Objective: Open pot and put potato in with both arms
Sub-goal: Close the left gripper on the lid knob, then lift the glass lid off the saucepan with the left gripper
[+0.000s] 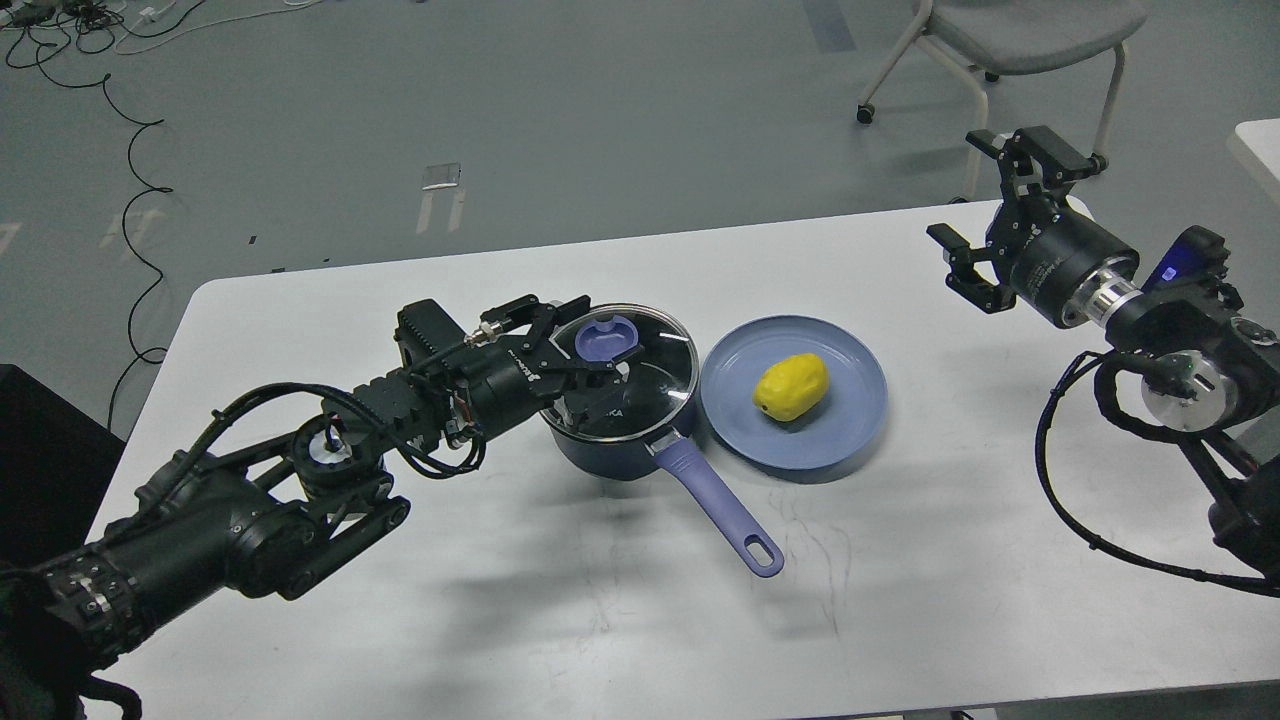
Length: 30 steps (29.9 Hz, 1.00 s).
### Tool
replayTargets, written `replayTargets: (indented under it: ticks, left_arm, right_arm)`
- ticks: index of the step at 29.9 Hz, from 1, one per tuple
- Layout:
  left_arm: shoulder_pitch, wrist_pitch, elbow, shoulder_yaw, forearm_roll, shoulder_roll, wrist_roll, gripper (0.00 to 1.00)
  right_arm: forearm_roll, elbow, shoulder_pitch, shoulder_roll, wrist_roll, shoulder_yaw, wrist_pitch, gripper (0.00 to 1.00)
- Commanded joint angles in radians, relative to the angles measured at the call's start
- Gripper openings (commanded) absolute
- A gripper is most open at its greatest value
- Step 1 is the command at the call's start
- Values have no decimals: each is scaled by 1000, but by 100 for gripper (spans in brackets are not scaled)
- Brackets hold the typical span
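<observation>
The left gripper (590,350) straddled the purple lid knob (603,338) on the saucepan (612,440), fingers apart. At the pan's three o'clock, the potato (791,386) lay on a blue plate (850,430). The right gripper (1000,215) hovered wide open.

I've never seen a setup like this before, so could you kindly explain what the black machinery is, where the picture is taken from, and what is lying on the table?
The picture comes from a camera in a humanoid robot's head, looking forward and down at a white table. The black machinery is its two arms. The left gripper is open, its fingers either side of the purple knob of the glass lid, which sits on a dark blue pot. The pot's purple handle points toward the camera. Beside it, a yellow potato lies on a blue plate. The right gripper hangs open in the air, holding nothing.
</observation>
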State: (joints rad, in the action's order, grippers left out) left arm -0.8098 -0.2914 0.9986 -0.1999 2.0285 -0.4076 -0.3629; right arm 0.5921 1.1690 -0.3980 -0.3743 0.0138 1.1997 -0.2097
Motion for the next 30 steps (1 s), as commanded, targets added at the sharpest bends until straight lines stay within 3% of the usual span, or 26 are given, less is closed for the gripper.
replayTargets:
  ticks: [1,11,15,24,27,30]
  left_arm:
    - [-2,0,0,17,-2,0,-22,77]
    - [-8,0,-12,17,-1,1,-22,78]
    - [-8,-8,-23,19,-1,1,-22,66]
    - [-8,-8,-38,17,-2,1,-22,64]
    - [-11,-8,-38,17,-5,1,-25,58]
    - [-23,-8,-35,16,-14,1,-27,57]
  right_arm:
    - [0,0,1,0,0,0,0,100]
    - [0,-12,4,0,0,0,0,100]
    - [0,-12,7,0,0,0,0,100]
    - [0,-12,7,0,0,1,1,100]
    - [0,-15,7,0,0,0,1,100]
    - [0,-19,7,0,0,1,1,100]
